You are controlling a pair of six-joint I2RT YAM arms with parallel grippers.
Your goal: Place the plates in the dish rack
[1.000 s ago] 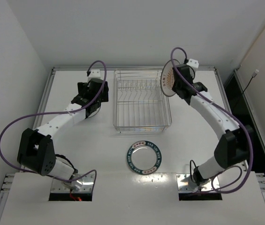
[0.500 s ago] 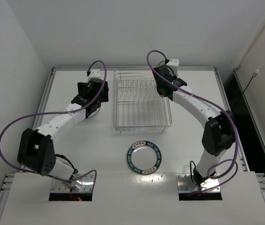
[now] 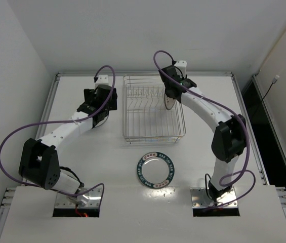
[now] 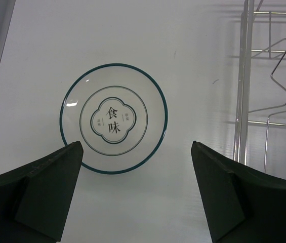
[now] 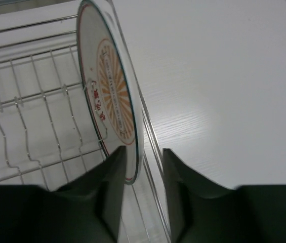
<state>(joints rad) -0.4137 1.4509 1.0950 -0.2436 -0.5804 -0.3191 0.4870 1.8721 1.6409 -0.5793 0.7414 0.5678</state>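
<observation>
Orange-striped plate (image 5: 107,91) is released by right tool (image 5: 144,167), standing upright between prongs (image 3: 145,93) of dish rack (image 3: 153,139); left tool (image 4: 136,144) apart.

The dish rack (image 3: 153,109) sits on the table (image 3: 208,152) at mid-width, toward the far edge; the upright plate (image 5: 110,96) stands on edge just inside the rack's right rim, between the right gripper's (image 5: 143,157) fingers; the near plate (image 3: 156,169) lies flat in front of the rack; the left plate (image 4: 113,118) lies flat left of the rack, under the left gripper (image 4: 136,147).
</observation>
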